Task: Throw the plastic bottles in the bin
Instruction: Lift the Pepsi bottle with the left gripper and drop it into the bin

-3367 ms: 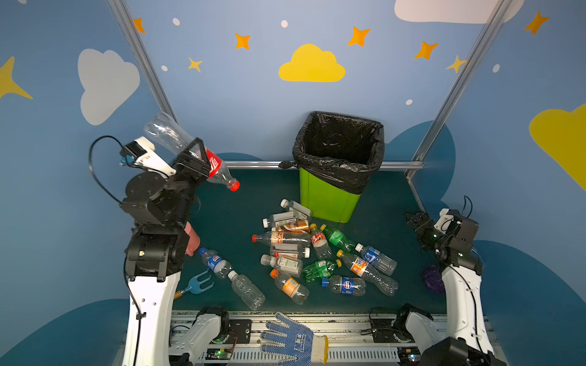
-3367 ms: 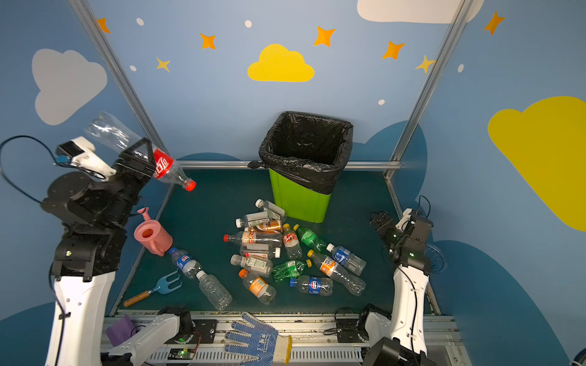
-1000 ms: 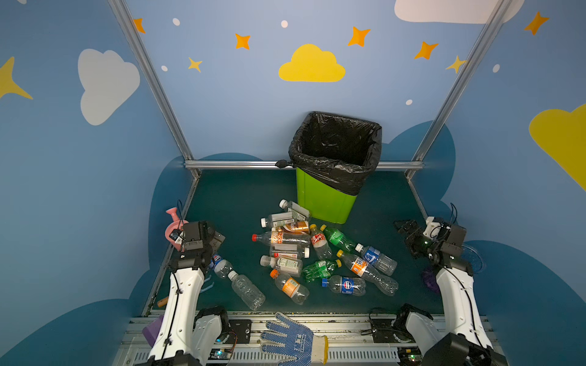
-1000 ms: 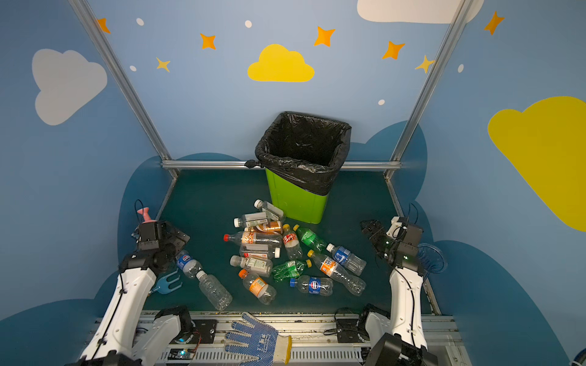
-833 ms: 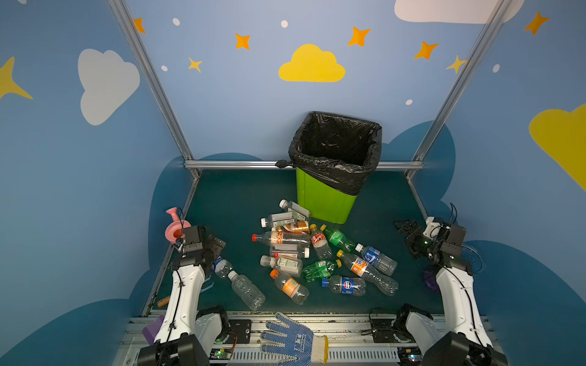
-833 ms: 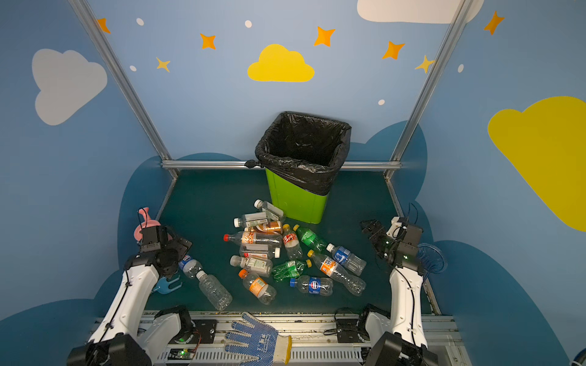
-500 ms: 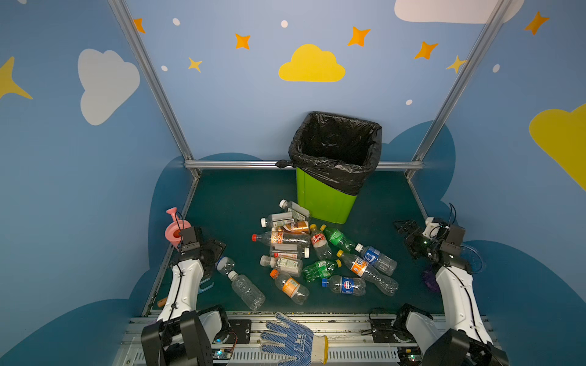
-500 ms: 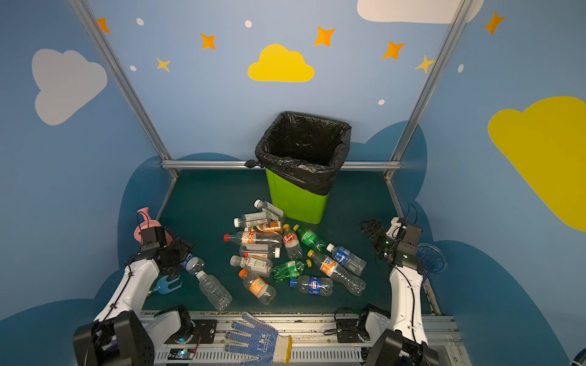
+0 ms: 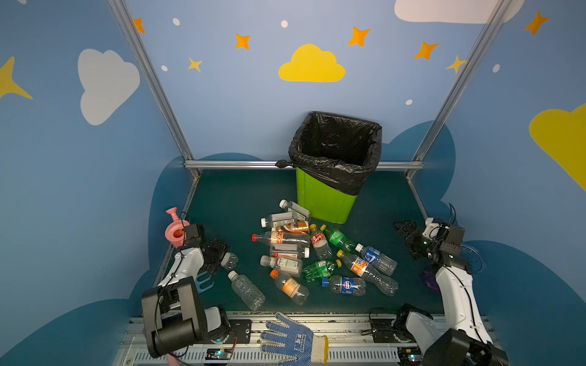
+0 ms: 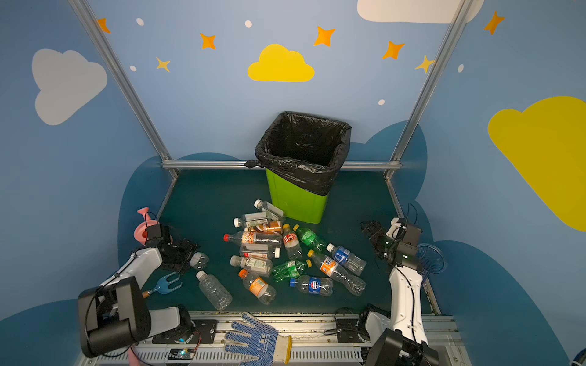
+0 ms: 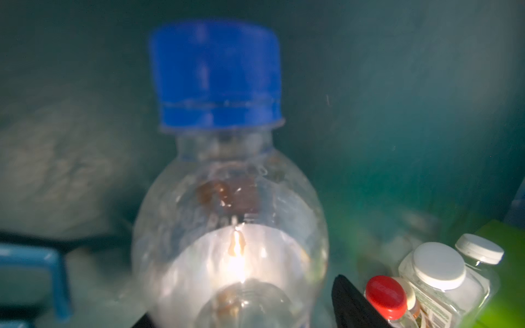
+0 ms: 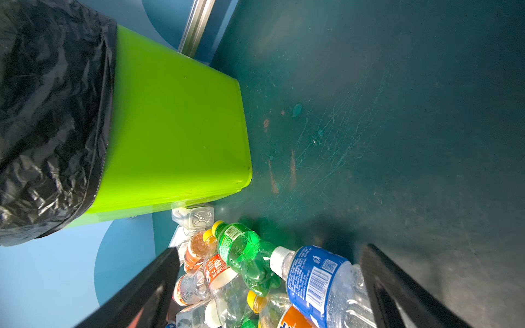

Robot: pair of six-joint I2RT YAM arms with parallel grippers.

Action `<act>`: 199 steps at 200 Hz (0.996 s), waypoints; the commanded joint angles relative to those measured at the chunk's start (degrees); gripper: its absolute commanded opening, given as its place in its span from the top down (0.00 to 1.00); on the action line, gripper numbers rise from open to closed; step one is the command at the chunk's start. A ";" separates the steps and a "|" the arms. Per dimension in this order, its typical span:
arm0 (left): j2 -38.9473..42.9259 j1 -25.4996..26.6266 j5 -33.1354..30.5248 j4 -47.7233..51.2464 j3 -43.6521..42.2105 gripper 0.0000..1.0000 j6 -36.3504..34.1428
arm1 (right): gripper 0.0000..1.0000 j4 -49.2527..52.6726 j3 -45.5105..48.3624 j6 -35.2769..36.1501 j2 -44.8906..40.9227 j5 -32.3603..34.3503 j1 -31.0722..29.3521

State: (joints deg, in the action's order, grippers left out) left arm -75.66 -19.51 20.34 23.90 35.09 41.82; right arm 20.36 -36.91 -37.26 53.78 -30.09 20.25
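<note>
Several plastic bottles [image 9: 298, 250] lie in a heap on the green floor in front of the bin [image 9: 323, 199], which is bright green and lined with a black bag. To the left, a clear bottle with a blue cap [image 11: 227, 198] lies between the jaws of my left gripper [image 9: 222, 256]. Its base [image 9: 230, 258] sticks out towards the heap. The jaws flank it, and a thin strip of floor shows beside one finger [image 11: 349, 306]. Another clear bottle [image 9: 246, 290] lies alone nearer the front. My right gripper [image 9: 404, 233] hovers open to the right of the heap, facing a blue-labelled bottle [image 12: 315, 278].
A pink watering can [image 9: 173, 229] stands behind my left wrist. A blue toy fork [image 9: 203, 282] lies under that arm. A blue dotted glove [image 9: 295, 340] rests on the front rail. A purple object [image 9: 428, 280] and a clear blue dish [image 10: 431, 256] sit by my right arm.
My left gripper has slid forward over the blue-capped bottle, its jaws have narrowed around it, and the arm has folded lower. The right arm has barely moved.
</note>
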 commanded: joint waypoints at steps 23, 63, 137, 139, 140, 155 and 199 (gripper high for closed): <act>-4.31 -0.28 4.61 -4.19 2.07 0.38 -0.58 | 0.02 0.20 0.08 0.78 -0.30 1.15 0.00; -4.28 -0.32 6.85 -6.89 2.91 0.54 -0.09 | 0.02 0.29 0.35 0.62 -0.60 1.54 -0.02; 6.00 -0.24 8.77 -6.56 18.43 0.57 2.58 | 0.02 0.83 -2.47 1.83 0.44 2.94 0.41; 6.50 -0.33 8.45 -6.38 19.69 0.57 2.61 | 0.02 0.82 -2.80 1.88 0.49 2.93 0.45; 6.71 -0.34 8.34 -6.31 20.25 0.57 2.59 | 0.02 0.82 -2.90 1.86 0.51 2.97 0.47; 9.81 -0.28 5.37 -6.33 28.04 0.55 3.00 | 0.02 0.89 -3.64 1.99 0.55 3.06 0.98; 13.78 -0.27 -3.60 -17.92 46.42 0.52 7.97 | 0.02 0.80 -4.20 1.17 -1.67 3.68 2.37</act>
State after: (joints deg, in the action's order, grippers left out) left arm -62.78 -19.73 22.50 13.52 74.76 45.84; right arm 20.78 -39.55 -36.21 53.80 -27.31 21.91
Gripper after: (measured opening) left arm 0.484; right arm 0.980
